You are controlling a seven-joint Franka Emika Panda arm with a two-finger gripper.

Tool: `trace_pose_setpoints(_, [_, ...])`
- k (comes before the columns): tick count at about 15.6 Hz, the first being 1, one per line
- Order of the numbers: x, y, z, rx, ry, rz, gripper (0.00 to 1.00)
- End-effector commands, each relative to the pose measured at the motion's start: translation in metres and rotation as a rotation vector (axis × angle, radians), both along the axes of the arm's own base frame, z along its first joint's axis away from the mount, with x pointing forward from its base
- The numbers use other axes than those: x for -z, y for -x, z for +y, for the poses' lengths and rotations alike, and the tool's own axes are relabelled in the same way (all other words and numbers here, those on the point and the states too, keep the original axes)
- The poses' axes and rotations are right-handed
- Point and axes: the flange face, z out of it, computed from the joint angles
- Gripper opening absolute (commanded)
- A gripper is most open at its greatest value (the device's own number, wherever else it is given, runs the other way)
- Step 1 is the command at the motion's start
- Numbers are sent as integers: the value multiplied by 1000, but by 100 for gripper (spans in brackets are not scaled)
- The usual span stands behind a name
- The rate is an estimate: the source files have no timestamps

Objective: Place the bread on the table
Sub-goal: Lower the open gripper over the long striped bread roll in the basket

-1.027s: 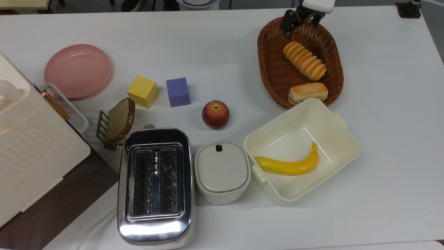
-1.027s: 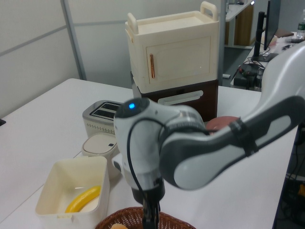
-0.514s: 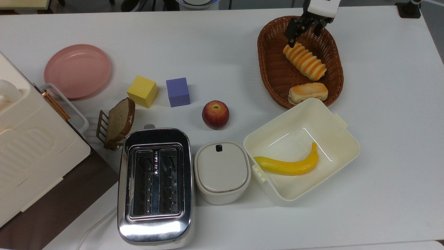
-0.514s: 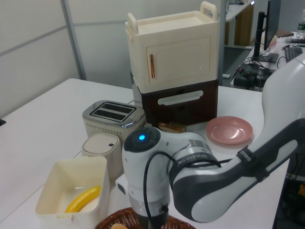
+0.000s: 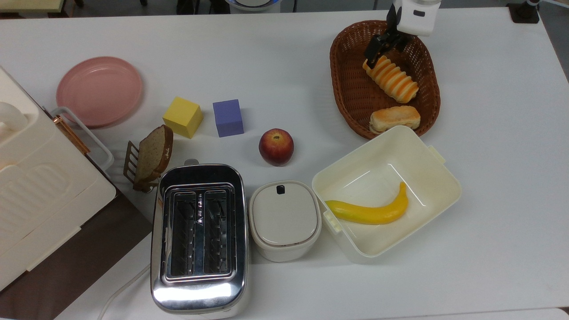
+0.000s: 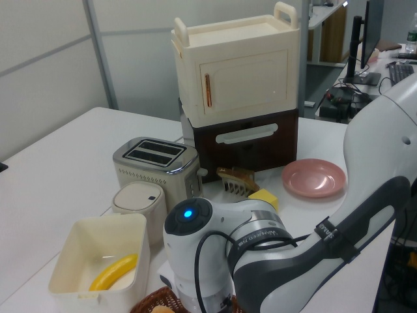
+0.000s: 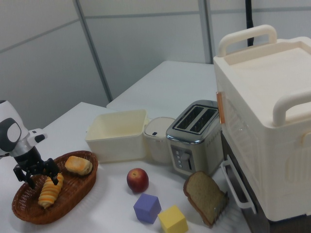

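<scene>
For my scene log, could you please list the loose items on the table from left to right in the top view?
Pink plate → toast slice → yellow cube → purple cube → apple → wicker basket.

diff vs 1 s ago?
The gripper has come down into the basket, from over its far rim to the upper end of the bread, fingers open on either side of that end. In the left view the arm has sunk lower. The bread has not been lifted; it lies where it was. The bun, apple, banana and table are unchanged.
</scene>
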Motion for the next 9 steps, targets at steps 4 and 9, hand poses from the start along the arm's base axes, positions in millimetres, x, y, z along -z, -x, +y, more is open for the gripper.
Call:
trace_pose_setpoints(4, [12, 0, -2, -74, 13, 5, 100])
trace_pose_setpoints(9, [30, -2, 2, -80, 14, 20, 100])
